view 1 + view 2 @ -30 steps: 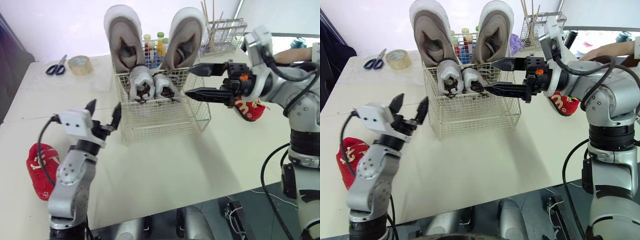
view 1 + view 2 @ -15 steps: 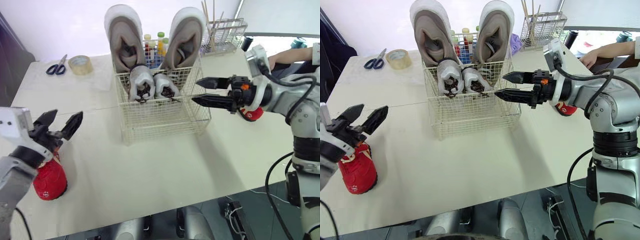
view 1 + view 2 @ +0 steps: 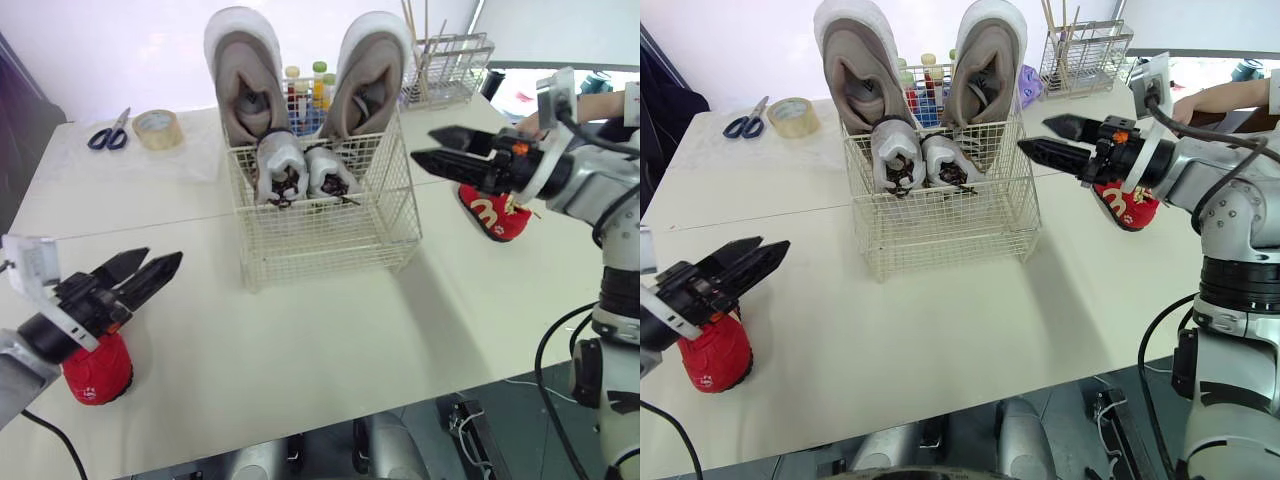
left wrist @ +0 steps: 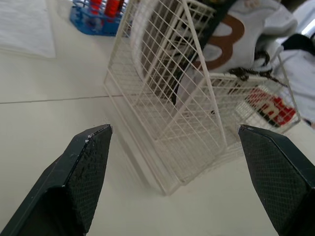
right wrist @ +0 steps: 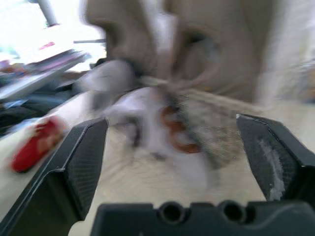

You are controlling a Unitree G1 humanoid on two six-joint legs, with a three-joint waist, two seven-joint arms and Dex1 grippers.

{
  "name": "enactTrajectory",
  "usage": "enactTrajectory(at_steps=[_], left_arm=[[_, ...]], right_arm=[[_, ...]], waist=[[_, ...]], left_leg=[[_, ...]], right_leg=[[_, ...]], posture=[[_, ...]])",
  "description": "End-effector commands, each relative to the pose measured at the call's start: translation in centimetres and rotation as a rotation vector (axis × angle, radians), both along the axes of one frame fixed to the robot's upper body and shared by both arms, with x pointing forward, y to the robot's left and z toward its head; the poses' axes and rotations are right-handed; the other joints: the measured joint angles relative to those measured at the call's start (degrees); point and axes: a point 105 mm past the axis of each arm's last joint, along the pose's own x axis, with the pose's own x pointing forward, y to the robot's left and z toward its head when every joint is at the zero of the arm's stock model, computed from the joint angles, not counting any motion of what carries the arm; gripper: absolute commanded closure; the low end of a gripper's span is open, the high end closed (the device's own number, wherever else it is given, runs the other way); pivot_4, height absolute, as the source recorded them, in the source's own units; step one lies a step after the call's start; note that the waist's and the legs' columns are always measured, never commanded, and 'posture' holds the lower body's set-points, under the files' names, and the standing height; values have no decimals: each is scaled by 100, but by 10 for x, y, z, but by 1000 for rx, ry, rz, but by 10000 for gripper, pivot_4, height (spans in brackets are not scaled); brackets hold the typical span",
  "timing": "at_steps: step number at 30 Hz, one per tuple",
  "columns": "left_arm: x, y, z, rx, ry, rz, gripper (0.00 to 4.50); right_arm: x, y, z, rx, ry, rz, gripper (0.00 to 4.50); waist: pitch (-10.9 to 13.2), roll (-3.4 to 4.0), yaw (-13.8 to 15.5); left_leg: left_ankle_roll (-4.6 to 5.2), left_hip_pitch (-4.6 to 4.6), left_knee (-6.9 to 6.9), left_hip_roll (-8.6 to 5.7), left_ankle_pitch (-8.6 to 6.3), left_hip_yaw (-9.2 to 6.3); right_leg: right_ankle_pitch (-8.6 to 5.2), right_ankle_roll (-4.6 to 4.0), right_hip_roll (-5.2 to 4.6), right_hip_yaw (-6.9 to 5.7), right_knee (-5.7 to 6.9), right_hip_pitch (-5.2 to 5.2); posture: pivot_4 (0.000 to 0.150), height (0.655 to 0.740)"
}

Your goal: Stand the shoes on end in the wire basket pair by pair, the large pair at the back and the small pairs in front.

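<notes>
Left edge: your left gripper (image 3: 160,262) hangs over the table's front left area. Its fingers are spread wide, hold nothing and point toward the basket. One small red shoe (image 3: 97,368) sits on the table (image 3: 330,330) right under that wrist, partly hidden by it.

Back left: scissors (image 3: 107,131) and a tape roll (image 3: 159,129) lie side by side, well apart from the basket.

Centre: the wire basket (image 3: 320,235) holds two pairs on end. The large grey pair (image 3: 245,75) stands at the back and rises well above the rim. The small white pair (image 3: 305,170) stands just in front of it. A tube rack (image 3: 305,95) shows behind the basket, between the grey shoes.

Right: your right gripper (image 3: 422,145) is held level, its fingers parted and empty. The tips are near the basket's upper right rim; whether they touch it cannot be told. The second red shoe (image 3: 493,212) lies on the table below that gripper. A wire rack with sticks (image 3: 445,65) stands at the back right. A person's arm (image 3: 600,100) rests at the far right edge.
</notes>
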Motion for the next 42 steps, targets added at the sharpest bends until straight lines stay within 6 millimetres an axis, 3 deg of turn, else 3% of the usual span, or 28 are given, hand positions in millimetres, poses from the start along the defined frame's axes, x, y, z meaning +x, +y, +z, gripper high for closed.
enactTrajectory(at_steps=[1,6,9,14,16,18,23,30,42], left_arm=[[-5,-34,22,35,-77,-190,2440],[-29,-95,42,14,-146,-565,2440],[-42,-123,38,9,-143,-722,2440],[-54,-149,20,-26,-101,-853,2440],[-55,-159,6,16,-87,-864,2440],[-54,-164,0,33,-86,-868,2440],[-55,-169,1,8,-102,-866,2440],[-59,-171,0,-6,-84,-834,2440],[-60,-167,1,-10,-55,-749,2440]], right_arm=[[4,-36,32,57,-162,-205,0],[-23,-54,38,-6,-159,-214,0],[-34,-91,41,18,-134,-363,0],[-53,-133,7,-74,-57,-577,0],[-61,-162,-15,-119,-42,-757,0],[-69,-178,-38,-173,-22,-865,0],[-74,-179,-78,-176,55,-897,0],[-57,-178,-124,-153,127,-938,0],[-24,-167,-166,-119,182,-935,0]], waist=[[3,5,12],[-5,30,19],[-3,39,7],[-8,48,24],[-15,61,28],[-16,66,39],[-25,83,-15],[-27,87,15],[-28,88,17]], left_leg=[[0,-1,-2,0,0,2],[-10,-57,3,-2,6,5],[-22,-72,4,-2,13,9],[-19,-68,14,-1,15,9],[10,-61,25,-1,-1,11],[15,-36,32,-1,-4,11],[20,15,32,-1,-7,12],[32,23,32,5,4,11],[31,23,36,5,5,12]], right_leg=[[1,-1,0,0,-3,0],[4,0,0,-2,-4,-28],[13,17,0,-2,-8,-37],[5,3,2,-5,-8,-23],[8,8,1,-3,-10,-11],[9,9,1,-4,-15,22],[9,10,2,-3,-24,65],[9,12,13,-4,-12,62],[10,11,16,-4,-12,64]], posture=[[1500,7400],[1500,7400],[1500,7400],[1500,7400],[1500,7400],[1500,7400],[1500,7400],[1500,7400],[1500,7400]])
